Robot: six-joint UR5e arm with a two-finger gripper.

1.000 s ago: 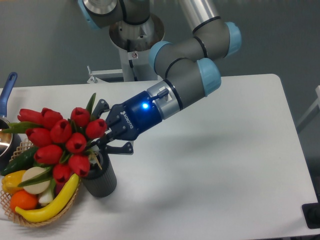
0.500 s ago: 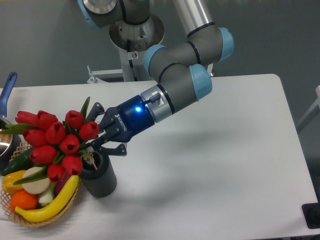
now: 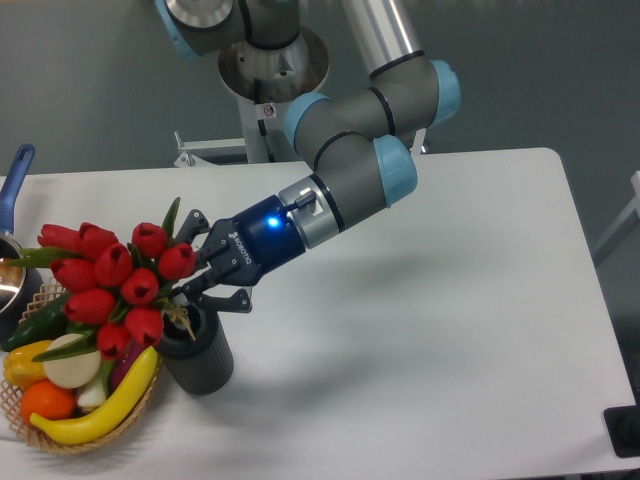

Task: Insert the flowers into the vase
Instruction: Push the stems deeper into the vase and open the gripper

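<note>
Red tulips [image 3: 110,285] are held by the stems in the gripper [image 3: 196,275], at 12 o'clock above the vase [image 3: 200,358].

we see a white table [image 3: 470,300] with rounded corners filling most of the view. behind it stands a plain dark grey wall [image 3: 80,80], matte and unmarked. a pale metal bracket [image 3: 215,152] lies at the table's far edge. at the right edge of the view, a light grey frame part [image 3: 622,225] shows beside the table, with a dark object [image 3: 624,432] low in the corner. lighting is even and soft, casting faint shadows on the tabletop.
</note>
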